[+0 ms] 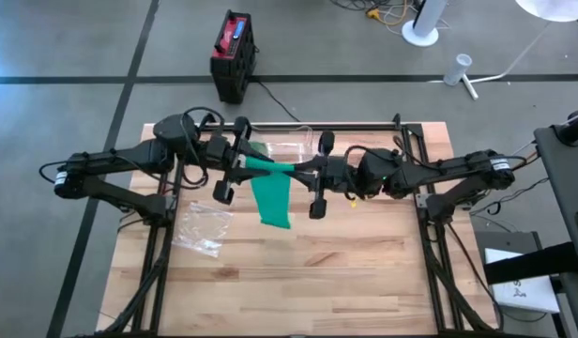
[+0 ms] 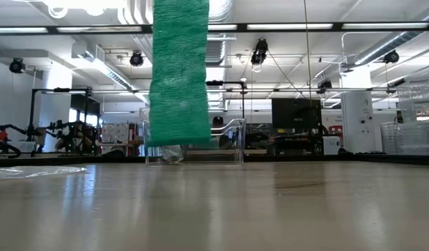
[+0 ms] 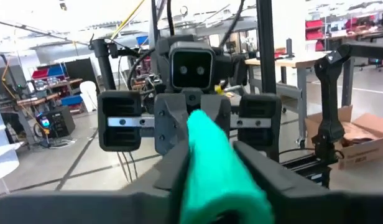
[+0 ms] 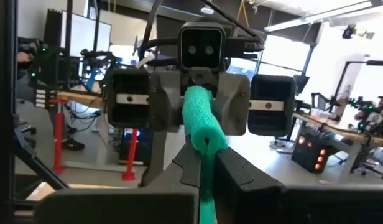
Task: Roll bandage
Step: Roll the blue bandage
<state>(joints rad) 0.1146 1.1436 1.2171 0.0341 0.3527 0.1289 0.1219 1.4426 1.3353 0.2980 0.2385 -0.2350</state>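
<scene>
Two of my grippers meet above mid-table in the high view, left gripper (image 1: 235, 167) and right gripper (image 1: 312, 175) each on an end of the green bandage (image 1: 271, 195), beside a clear plastic container (image 1: 287, 146) and a crumpled bag (image 1: 202, 227). Low view: only the hanging strip (image 2: 180, 77); the container's contents are unclear. Left wrist: fingers slightly parted around the roll (image 3: 221, 174). Right wrist: fingers clamped on it (image 4: 204, 134).

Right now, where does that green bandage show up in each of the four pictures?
High view: green bandage at centre, hanging between both arms.
Low view: bandage hangs upper left, before the clear box.
Left wrist view: bottom centre.
Right wrist view: centre.
Shared landmark: the bandage's rolled part.
</scene>
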